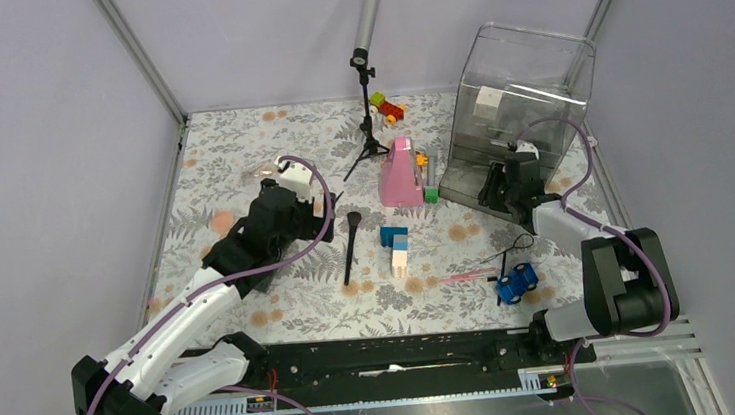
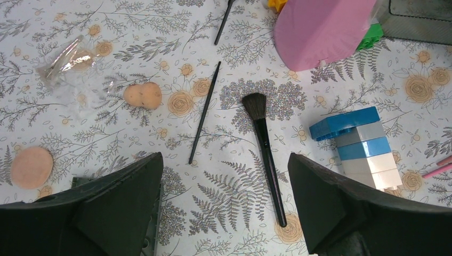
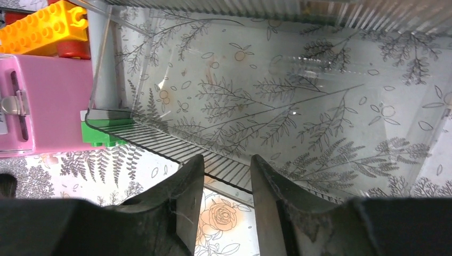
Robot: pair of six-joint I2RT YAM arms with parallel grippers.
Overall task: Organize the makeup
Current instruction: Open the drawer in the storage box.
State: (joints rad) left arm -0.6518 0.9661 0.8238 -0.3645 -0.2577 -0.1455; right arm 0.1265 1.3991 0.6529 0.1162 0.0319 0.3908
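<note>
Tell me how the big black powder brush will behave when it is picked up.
The powder brush looks slim and light, so it should lift easily. Its round handle lies flat on the tablecloth, so it may roll or slip if pinched off-centre. The bristle head would likely squash; the handle looks stiff.

The counter [image 2: 106, 32] has a white cover with grey ferns and peach-orange roses. The wide brush [image 2: 264, 154] and the thin brush [image 2: 204, 112] are black. The double sponge [image 2: 143, 95] and the round sponge [image 2: 31, 167] are peach. The block stack [image 2: 362, 146] is blue, grey and white. The cone [image 2: 320, 29] is pink. The drawer box [image 3: 277, 106] is clear with fine ribs.
</note>
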